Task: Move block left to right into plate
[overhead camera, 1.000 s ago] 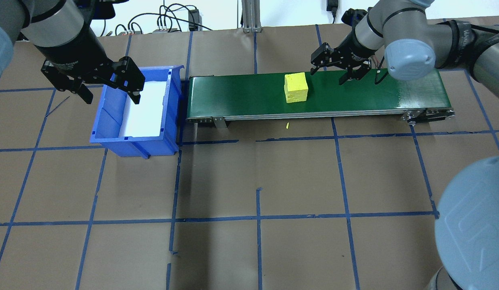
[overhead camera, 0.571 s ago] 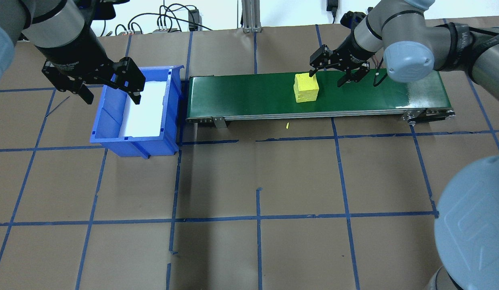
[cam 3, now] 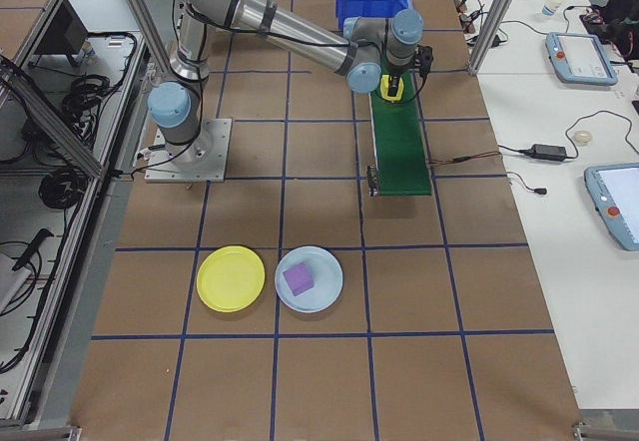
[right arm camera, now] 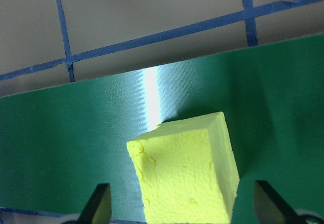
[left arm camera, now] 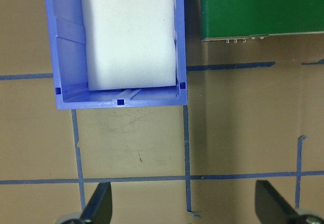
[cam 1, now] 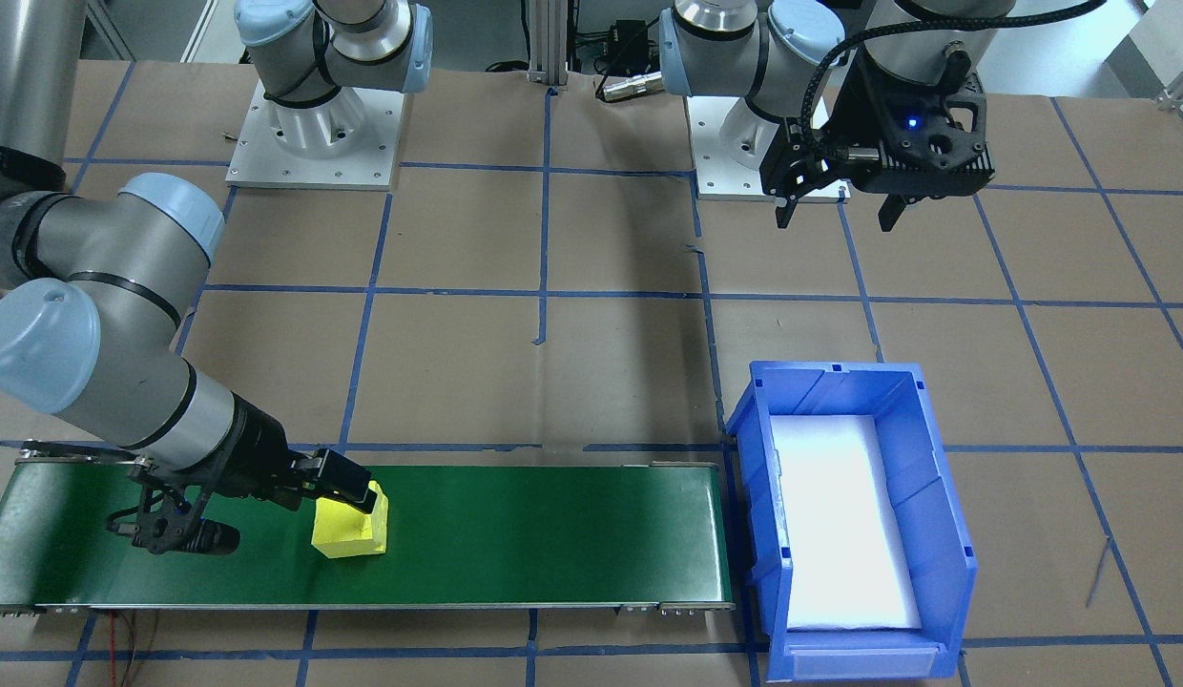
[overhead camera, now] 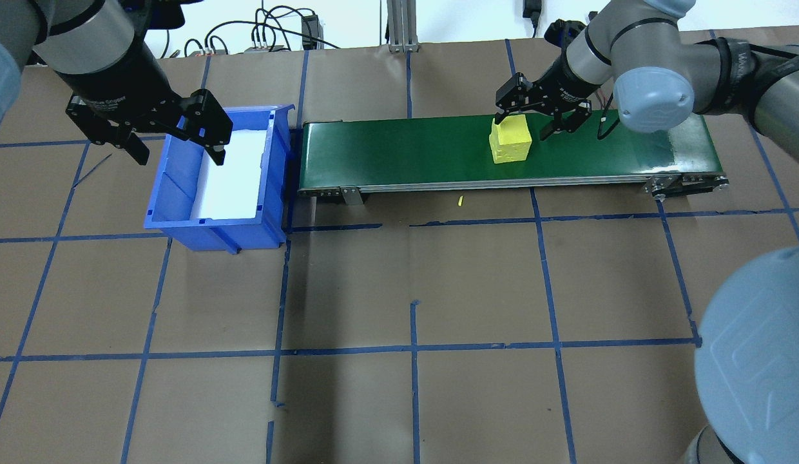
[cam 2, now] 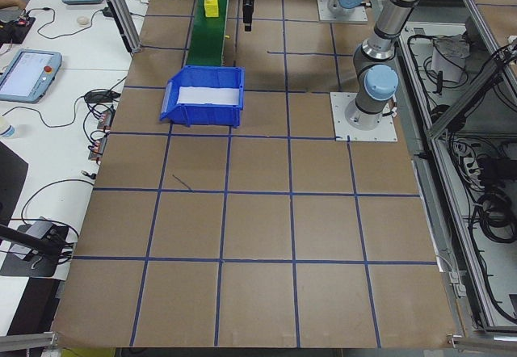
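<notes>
Yellow plate point(cam 3: 231, 278) seen nearest in right-side view, well apart from belt point(overhead camera: 406, 151). Block point(overhead camera: 510, 142) carried on belt, between wide-open fingers of right gripper point(overhead camera: 542, 116), nothing gripped. Left gripper point(overhead camera: 174, 138) parked open, empty, over bin point(overhead camera: 180, 212).

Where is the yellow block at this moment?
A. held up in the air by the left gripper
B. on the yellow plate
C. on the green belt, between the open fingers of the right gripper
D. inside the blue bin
C: the block sits on the belt, with the right gripper open around it.
</notes>
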Available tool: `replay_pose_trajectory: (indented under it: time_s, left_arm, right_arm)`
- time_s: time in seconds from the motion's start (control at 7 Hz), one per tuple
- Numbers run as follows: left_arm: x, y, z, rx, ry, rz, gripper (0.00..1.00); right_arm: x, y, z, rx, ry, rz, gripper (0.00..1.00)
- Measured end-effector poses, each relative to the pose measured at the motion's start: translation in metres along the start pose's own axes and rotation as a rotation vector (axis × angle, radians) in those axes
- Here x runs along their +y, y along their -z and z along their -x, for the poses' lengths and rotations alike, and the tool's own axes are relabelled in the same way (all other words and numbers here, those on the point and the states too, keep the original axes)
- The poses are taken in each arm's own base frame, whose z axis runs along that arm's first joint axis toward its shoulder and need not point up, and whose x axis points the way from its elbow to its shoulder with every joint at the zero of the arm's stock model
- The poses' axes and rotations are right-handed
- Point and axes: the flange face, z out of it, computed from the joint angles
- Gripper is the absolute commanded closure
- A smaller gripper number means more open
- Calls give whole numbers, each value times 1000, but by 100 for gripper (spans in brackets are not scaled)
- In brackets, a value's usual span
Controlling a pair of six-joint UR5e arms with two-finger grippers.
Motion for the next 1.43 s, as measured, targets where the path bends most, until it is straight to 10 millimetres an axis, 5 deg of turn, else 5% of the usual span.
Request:
replay_pose_trajectory:
  time_s: [0.14, 0.29, 0.57, 0.71, 1.0, 1.14, 1.43]
  left_arm:
    - [0, 0, 0, 0, 0, 0, 0]
    - [0, 0, 0, -1, -1, -1, 0]
    - [0, 0, 0, -1, -1, -1, 0]
    - [0, 0, 0, -1, -1, 0, 0]
    - [1, -1, 0, -1, -1, 1, 0]
    - [1, -1, 0, 0, -1, 1, 0]
    - [1, -1, -1, 1, -1, 2, 0]
  right_arm:
    - [-1, -5, -3, 6, 3, 6, 19]
    - [-3, -16, -9, 28, 9, 15, 58]
    - [-7, -25, -26, 146, 84, 13, 67]
    - [-10, -13, -31, 216, 167, -3, 71]
    - [-9, 47, -64, 391, 398, -15, 79]
    - [-2, 84, -112, 464, 459, 20, 83]
    - [50, 154, -270, 519, 435, 165, 86]
